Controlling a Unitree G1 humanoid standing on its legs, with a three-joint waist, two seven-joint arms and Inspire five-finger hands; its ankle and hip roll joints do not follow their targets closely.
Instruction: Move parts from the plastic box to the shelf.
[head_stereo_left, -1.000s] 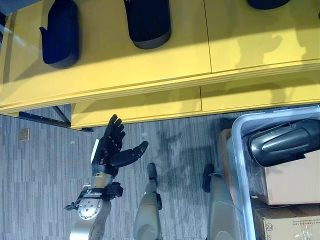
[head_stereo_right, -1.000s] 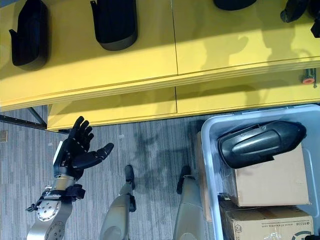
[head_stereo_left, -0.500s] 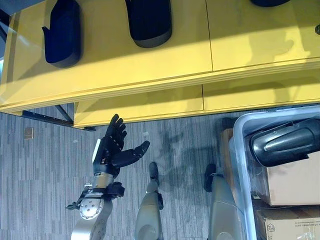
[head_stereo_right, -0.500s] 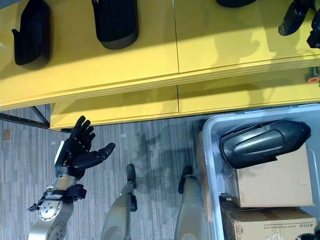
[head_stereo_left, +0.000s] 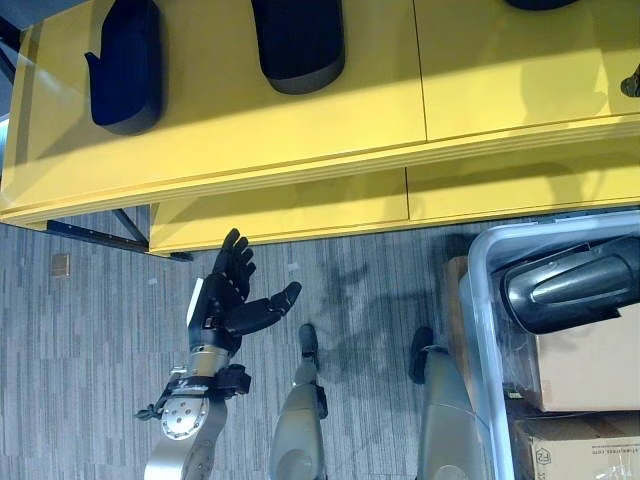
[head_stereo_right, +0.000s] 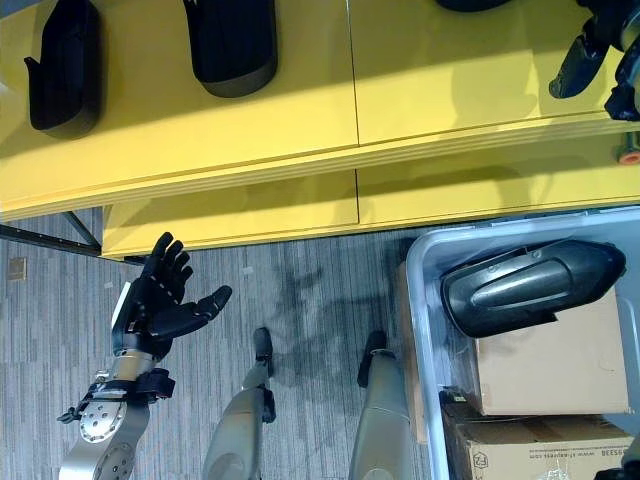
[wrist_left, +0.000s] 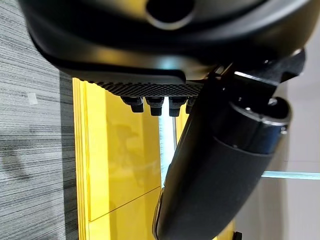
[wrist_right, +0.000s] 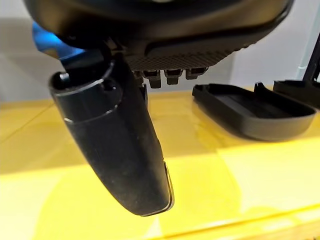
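From the head camera I see my left hand (head_stereo_left: 228, 300) held up over the grey carpet (head_stereo_left: 90, 330), just in front of the yellow shelf (head_stereo_left: 300, 130). Its fingers are straight and spread, the thumb stands out to the side, and the palm holds nothing. In the left wrist view the same hand (wrist_left: 215, 165) shows its thumb and short fingertips before the edge of the shelf.

My right hand (head_stereo_right: 590, 50) is high at the right, above the top board of the shelf. In the right wrist view I see its thumb (wrist_right: 115, 145) hanging straight and the fingertips (wrist_right: 170, 75) in a short row, with nothing between them, so I read it as open and empty. Past it a dark part (wrist_right: 252, 110) lies flat on the yellow board.

Two dark parts lie on the shelf to the left: one (head_stereo_left: 125, 65) near the left end and a second (head_stereo_left: 297, 45) beside it, apart from each other. The edge of a third one (head_stereo_right: 470, 4) shows at the top.

The plastic box (head_stereo_right: 425, 330) stands on the floor at the lower right. In it one glossy dark part (head_stereo_right: 530, 285) lies on top of a cardboard carton (head_stereo_right: 545, 365), and another carton (head_stereo_right: 530, 450) is nearer to me.
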